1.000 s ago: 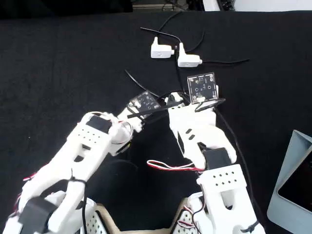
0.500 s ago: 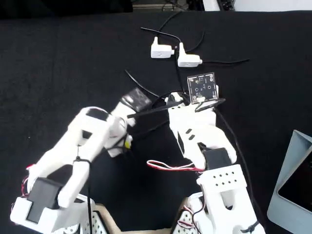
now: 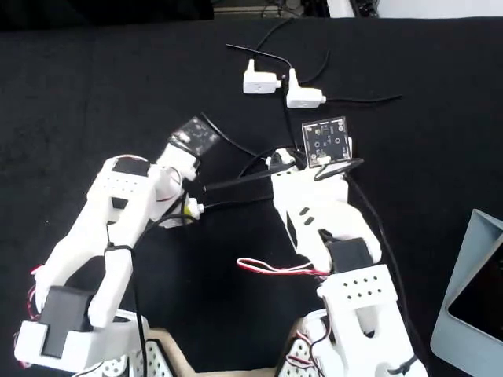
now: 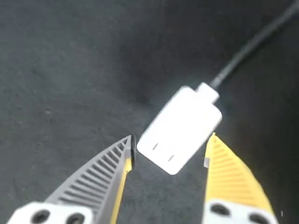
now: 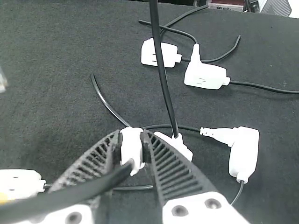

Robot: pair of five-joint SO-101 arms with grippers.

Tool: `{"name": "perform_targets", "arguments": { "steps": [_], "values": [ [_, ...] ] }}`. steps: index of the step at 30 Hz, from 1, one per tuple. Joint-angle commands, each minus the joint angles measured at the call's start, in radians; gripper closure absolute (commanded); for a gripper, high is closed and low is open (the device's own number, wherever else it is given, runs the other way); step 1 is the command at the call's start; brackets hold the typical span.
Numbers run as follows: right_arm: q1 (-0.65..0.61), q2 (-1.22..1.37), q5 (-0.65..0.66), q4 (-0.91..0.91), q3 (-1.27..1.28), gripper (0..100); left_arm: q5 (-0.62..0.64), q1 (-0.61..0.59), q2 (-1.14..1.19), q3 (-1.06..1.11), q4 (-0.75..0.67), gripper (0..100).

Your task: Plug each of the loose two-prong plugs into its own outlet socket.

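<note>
Left gripper (image 4: 169, 139) spread open, straddling an outlet socket (image 4: 182, 126). Right gripper (image 5: 132, 137), at its 2 o'clock, clamps a white plug (image 5: 131, 151).

Black cloth table (image 3: 78, 78), two white sockets (image 3: 261, 78) lying side by side toward the far end, black cords (image 3: 361, 100) trailing off them.

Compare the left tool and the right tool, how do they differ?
The left tool is open, straddling a white slotted socket; the right tool is shut on a small white plug. The left tool has a yellow finger; the right tool's fingers are both dark grey. Both have ribbed fingers, but the left points down at the black table while the right is tilted well forward.
</note>
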Motion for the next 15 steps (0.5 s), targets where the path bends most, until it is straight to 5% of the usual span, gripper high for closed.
{"name": "perform_targets", "arguments": {
  "steps": [1, 7, 15],
  "values": [
    [0.009, -0.018, 0.006, -0.017, -0.005, 98.5, -0.101, 0.033, -0.017, -0.05, 0.034, 75],
    [0.009, -0.018, 0.006, -0.017, -0.005, 98.5, -0.232, 0.038, 0.055, -0.05, -0.021, 75],
    [0.009, -0.018, 0.006, -0.017, -0.004, 98.5, -0.155, 0.071, 0.193, -0.071, -0.097, 87]
  ]
}}
